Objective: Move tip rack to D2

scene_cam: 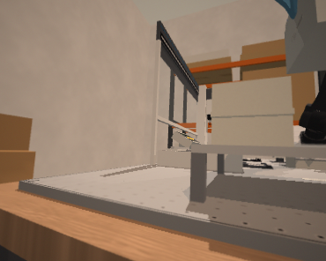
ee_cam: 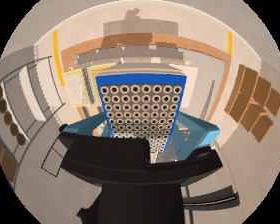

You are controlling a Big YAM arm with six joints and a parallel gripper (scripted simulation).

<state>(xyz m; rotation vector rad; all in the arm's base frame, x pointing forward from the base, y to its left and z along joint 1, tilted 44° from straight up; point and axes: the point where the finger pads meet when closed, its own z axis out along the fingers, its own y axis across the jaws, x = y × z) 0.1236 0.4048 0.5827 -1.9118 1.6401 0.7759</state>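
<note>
Ext. view: no legible writing. Grey perforated deck plate lies on the wood bench. A raised grey shelf at 3 o'clock carries two stacked beige blocks. Part of the arm shows at the far 3 o'clock edge; a blue pincer finger shows at the top edge, right of centre.

Wrist view: pincer clamped on a blue tip rack, cover off, pale rings w/ dark centres filling its top. Rack's long axis runs 12–6, far end toward 12. No label readable.

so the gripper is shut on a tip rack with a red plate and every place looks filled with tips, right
Not quite: the plate is blue, not red. The wrist view shows the gripper shut on a tip rack with a blue border, and pale rings fill every place that shows.
</note>
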